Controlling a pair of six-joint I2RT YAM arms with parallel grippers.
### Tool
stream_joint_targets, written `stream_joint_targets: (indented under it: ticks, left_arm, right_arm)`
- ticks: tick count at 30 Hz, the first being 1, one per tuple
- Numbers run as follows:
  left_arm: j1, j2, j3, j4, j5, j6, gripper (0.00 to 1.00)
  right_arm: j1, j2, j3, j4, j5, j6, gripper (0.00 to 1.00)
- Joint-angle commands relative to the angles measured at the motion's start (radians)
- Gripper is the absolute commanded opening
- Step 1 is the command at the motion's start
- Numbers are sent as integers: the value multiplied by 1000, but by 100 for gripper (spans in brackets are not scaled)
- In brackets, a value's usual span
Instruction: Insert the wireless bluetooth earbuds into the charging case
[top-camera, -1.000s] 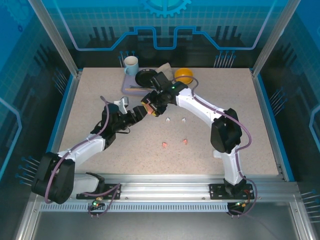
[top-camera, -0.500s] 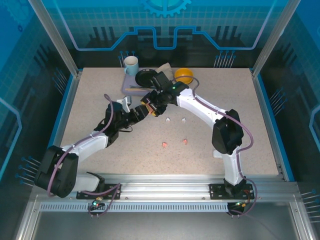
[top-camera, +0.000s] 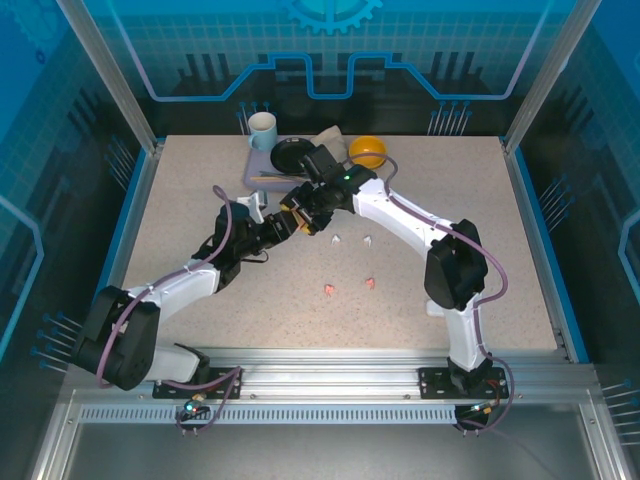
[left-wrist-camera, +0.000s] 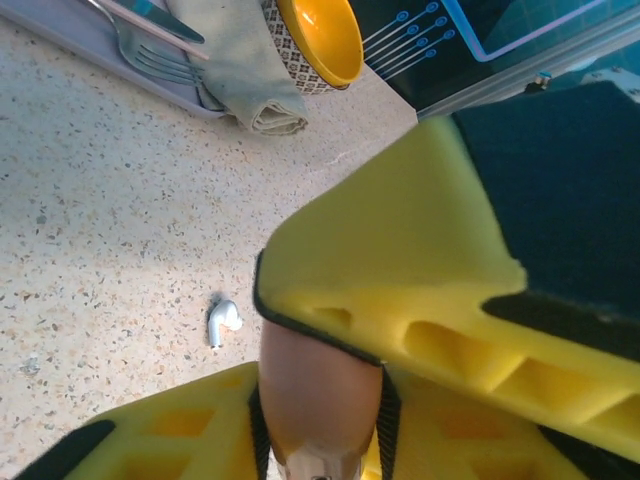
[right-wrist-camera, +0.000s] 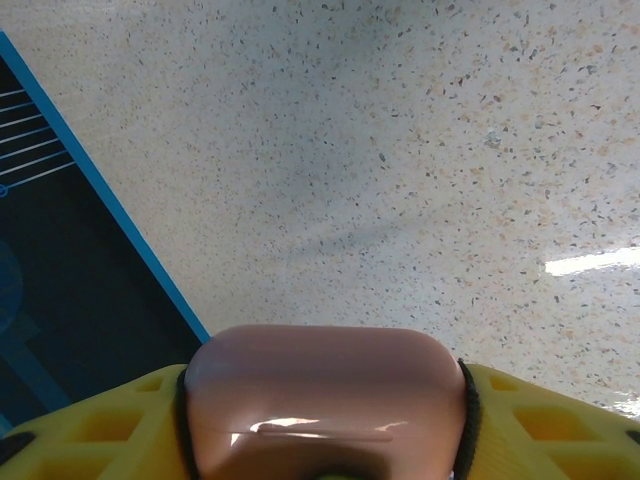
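Note:
A pink charging case (top-camera: 297, 218) hangs above the table, gripped from both sides. My right gripper (top-camera: 305, 212) is shut on it; in the right wrist view the case (right-wrist-camera: 322, 385) sits between the yellow fingers (right-wrist-camera: 90, 440). My left gripper (top-camera: 282, 228) is shut on the same case (left-wrist-camera: 318, 385), with the right gripper's finger (left-wrist-camera: 400, 260) just above. Two white earbuds (top-camera: 337, 239) (top-camera: 367, 240) and two pink earbuds (top-camera: 328, 290) (top-camera: 371, 284) lie loose on the table to the right. One white earbud (left-wrist-camera: 222, 322) shows left of the case.
At the back stands a grey tray (top-camera: 258, 176) with a fork (left-wrist-camera: 150, 58), a mug (top-camera: 262, 130), a black bowl (top-camera: 290, 153) and a folded napkin (left-wrist-camera: 240, 75), and beside the tray a yellow bowl (top-camera: 367, 151). Blue walls ring the table.
My left arm has reached up and right to the pink case, and its jaws have closed on it. The right arm has held still with the case.

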Motion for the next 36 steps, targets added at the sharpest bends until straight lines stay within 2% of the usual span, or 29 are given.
stream_joint_targets:
  ticks: [1,7,8,11,14,17,22,25,27,31,36]
  left_arm:
    - [-9,-1,31,21,-8,16,26]
    - [-10,-4,36,11,-12,15,17]
    - [-10,-4,39,5,-11,18,13]
    - [-10,-7,51,-26,2,36,6]
    - [-8,-21,72,-94,38,84,3]
    - [12,-26,110,-190,139,153,0]
    - [101,8,183,-307,385,236,0]
    - [135,41,247,-403,503,296,0]
    - [142,69,302,-483,574,349,0]
    - [143,120,386,-599,688,409,0]
    - [142,132,421,-629,691,421,0]
  right_arm:
    - [9,-41,-20,5,-12,17,54]
    - [10,-39,-21,15,-16,20,54]
    - [9,-39,-20,21,-19,17,57]
    - [-19,-62,-18,29,-1,-21,80]
    - [-77,-144,-65,45,70,-94,88]
    - [-150,-243,-173,114,85,-232,89]
    - [-234,-393,-438,401,-80,-654,89]
    - [-236,-499,-584,478,-155,-850,89]
    - [-237,-552,-662,516,-202,-904,89]
    - [-227,-584,-744,616,-308,-910,88]
    - [-195,-537,-725,631,-321,-910,86]
